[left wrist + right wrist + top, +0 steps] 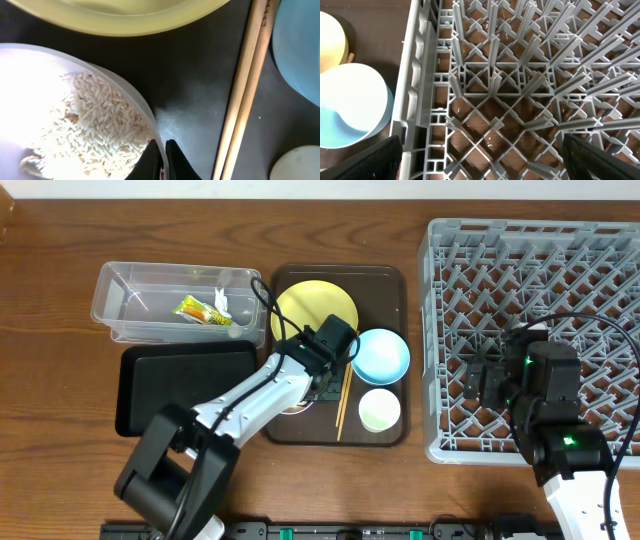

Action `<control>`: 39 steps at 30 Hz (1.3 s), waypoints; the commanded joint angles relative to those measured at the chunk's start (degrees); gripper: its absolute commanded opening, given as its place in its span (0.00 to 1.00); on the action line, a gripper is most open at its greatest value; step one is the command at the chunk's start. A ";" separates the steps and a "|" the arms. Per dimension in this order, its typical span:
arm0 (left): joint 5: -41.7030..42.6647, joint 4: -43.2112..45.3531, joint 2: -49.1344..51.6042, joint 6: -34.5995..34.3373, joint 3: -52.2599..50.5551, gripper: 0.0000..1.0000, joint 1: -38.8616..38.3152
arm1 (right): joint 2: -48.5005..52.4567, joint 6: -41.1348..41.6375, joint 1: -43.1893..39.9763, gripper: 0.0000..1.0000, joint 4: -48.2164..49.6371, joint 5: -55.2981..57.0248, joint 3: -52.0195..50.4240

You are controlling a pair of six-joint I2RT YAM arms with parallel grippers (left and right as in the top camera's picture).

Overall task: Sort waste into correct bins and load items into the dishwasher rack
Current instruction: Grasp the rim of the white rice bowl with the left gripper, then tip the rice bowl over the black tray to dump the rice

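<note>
The left hand (pixel 162 150) is pinched shut on the rim of the white bowl (pixel 60 115) of rice (pixel 95 130) at the near left of the brown tray (pixel 392 280), with the yellow plate (pixel 315 308) at the tray's far end, the chopsticks (pixel 343 402) down its middle, and the blue bowl (pixel 380 355) and cup (pixel 380 410) on its right. The right hand (pixel 485 160), spread wide and empty, hangs over the rack (pixel 450 240) right of the tray. Left of the tray, the clear tub (pixel 115 290) holds the wrapper (pixel 198 310) and tissue (pixel 222 302).
</note>
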 commanded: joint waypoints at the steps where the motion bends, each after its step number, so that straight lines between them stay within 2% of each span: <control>1: 1.14 -0.61 -3.43 -0.24 1.09 0.06 0.11 | 0.02 0.74 0.31 0.99 -0.07 0.00 1.16; 5: 1.18 -1.27 -8.96 3.91 1.07 0.06 0.42 | 0.02 0.76 0.31 0.99 -0.07 0.00 1.18; 9: 1.20 -2.36 -14.32 4.57 1.07 0.06 3.10 | 0.02 0.74 0.31 0.99 -0.07 0.00 1.18; 15: 2.58 -5.75 -19.65 4.76 1.07 0.06 12.83 | 0.02 0.74 0.31 0.98 -0.07 0.00 1.18; 23: 26.45 -6.14 -16.31 11.78 -0.63 0.06 31.17 | 0.02 0.76 0.31 0.99 -0.07 0.00 1.16; 31: 53.99 -6.67 -7.89 22.53 -1.57 0.06 46.64 | 0.02 0.76 0.31 0.99 -0.09 0.00 1.16; 39: 71.78 -11.87 0.04 28.44 -1.57 0.06 57.81 | 0.02 0.74 0.31 0.99 -0.07 0.00 1.18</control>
